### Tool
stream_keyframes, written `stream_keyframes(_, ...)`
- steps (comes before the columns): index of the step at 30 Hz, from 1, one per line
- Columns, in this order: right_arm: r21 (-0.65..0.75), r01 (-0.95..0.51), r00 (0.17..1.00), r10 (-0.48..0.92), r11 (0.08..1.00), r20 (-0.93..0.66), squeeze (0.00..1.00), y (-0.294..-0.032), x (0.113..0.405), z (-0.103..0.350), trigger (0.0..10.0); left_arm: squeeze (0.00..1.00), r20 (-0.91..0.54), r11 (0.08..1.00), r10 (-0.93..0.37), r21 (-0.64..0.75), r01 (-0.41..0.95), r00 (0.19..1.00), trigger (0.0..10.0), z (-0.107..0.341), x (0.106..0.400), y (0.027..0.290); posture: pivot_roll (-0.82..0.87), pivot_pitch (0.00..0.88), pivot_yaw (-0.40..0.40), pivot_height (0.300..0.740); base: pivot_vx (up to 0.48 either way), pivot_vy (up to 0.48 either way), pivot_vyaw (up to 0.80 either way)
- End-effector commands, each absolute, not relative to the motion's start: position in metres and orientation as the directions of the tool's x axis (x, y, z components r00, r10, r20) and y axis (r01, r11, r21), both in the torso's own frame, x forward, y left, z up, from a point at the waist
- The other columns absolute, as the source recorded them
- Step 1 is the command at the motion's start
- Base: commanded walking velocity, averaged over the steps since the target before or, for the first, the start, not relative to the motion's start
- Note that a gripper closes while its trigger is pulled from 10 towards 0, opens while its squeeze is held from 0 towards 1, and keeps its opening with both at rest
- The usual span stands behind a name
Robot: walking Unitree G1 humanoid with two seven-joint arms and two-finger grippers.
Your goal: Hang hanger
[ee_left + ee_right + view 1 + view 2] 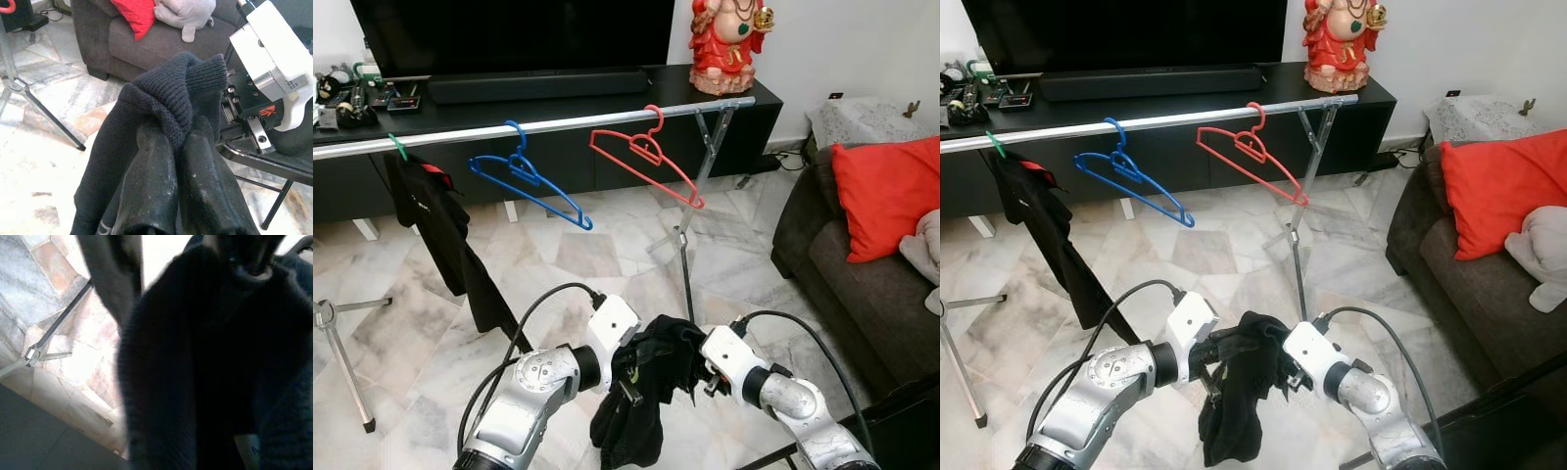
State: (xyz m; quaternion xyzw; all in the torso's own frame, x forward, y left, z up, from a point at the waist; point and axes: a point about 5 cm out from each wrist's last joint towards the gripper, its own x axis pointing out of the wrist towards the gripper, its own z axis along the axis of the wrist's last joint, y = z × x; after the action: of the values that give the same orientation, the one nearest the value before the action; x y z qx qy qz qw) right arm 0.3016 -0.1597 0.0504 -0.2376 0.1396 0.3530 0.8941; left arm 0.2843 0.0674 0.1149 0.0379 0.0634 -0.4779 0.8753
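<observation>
Both end effectors meet low in front of the robot at a bunched black garment.

The left end effector has its two fingers pinched together on a knit fold of the garment; whether the right end effector is open or closed I cannot tell — cloth hides it. On the silver rail hang a blue hanger and a red hanger, side by side and apart, with a dark shirt on a green hanger further left.
</observation>
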Motion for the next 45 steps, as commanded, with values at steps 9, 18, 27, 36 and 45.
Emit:
stream_keyframes(9, -0.308, -0.698, 0.709, 0.563, 0.646, -0.424, 0.00, -0.159, 0.300, 0.044, 0.0, 0.00, -0.120, 0.523, -0.846, 0.011, 0.853, 0.520, 0.0, 0.122, 0.282, 0.065, -0.06, 0.145, -0.031, 0.740, 0.000, 0.000, 0.00)
stream_keyframes(18, -0.311, -0.691, 0.712, 0.544, 0.652, -0.444, 0.00, -0.161, 0.300, 0.041, 10.0, 0.00, -0.121, 0.522, -0.846, 0.009, 0.853, 0.519, 0.0, 0.121, 0.281, 0.064, -0.07, 0.146, -0.031, 0.740, 0.000, 0.000, 0.00)
stream_keyframes(27, -0.300, -0.697, 0.706, 0.551, 0.651, -0.444, 0.00, -0.159, 0.299, 0.039, 8.7, 0.00, -0.122, 0.524, -0.844, 0.010, 0.851, 0.521, 0.0, 0.121, 0.282, 0.065, -0.06, 0.148, -0.032, 0.740, 0.000, 0.000, 0.00)
stream_keyframes(36, -0.290, -0.691, 0.711, 0.549, 0.662, -0.438, 0.00, -0.159, 0.299, 0.038, 0.0, 0.00, -0.122, 0.524, -0.845, 0.011, 0.852, 0.521, 0.0, 0.121, 0.282, 0.065, -0.06, 0.148, -0.031, 0.740, 0.000, 0.000, 0.00)
stream_keyframes(45, -0.286, -0.705, 0.699, 0.566, 0.650, -0.437, 0.00, -0.158, 0.297, 0.037, 0.0, 0.00, -0.125, 0.525, -0.844, 0.010, 0.851, 0.522, 0.0, 0.121, 0.282, 0.065, -0.06, 0.147, -0.032, 0.740, 0.000, 0.000, 0.00)
